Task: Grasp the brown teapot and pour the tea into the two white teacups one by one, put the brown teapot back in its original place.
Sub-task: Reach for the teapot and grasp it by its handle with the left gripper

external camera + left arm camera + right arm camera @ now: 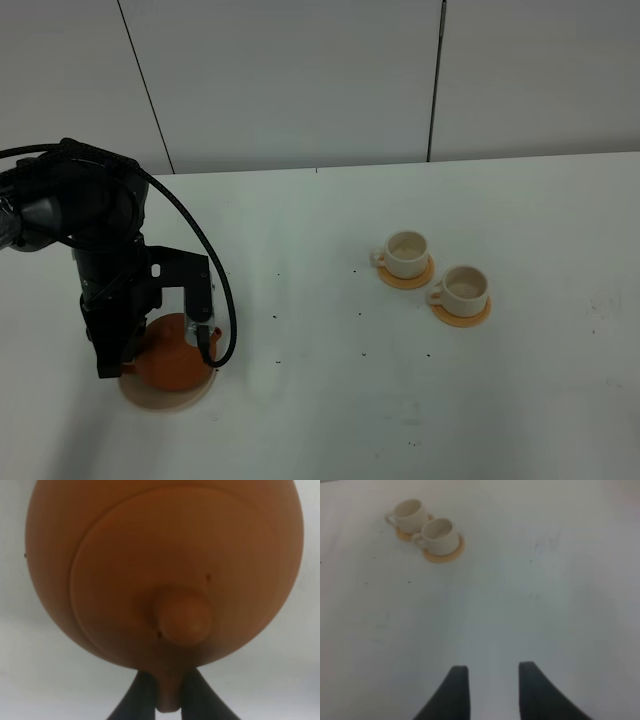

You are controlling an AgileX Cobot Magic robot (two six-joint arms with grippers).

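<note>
The brown teapot (178,362) stands on its pale tan coaster (170,402), the original place, at the table's front left. The lid is on, so the tea is hidden. In the left wrist view the teapot (165,565) fills the frame, and my left gripper (169,696) is shut on its loop handle, one dark finger (141,696) on each side. The two white teacups (407,252) (466,287) stand at the right of centre, and both look pale inside. My right gripper (490,690) is open over bare table, well apart from the teacups (410,514) (439,532).
Each teacup rests on a small orange saucer (405,278) (462,315). The black left arm (100,260) and its cable (215,290) rise over the teapot. White table (320,400) lies between teapot and cups, with a wall behind.
</note>
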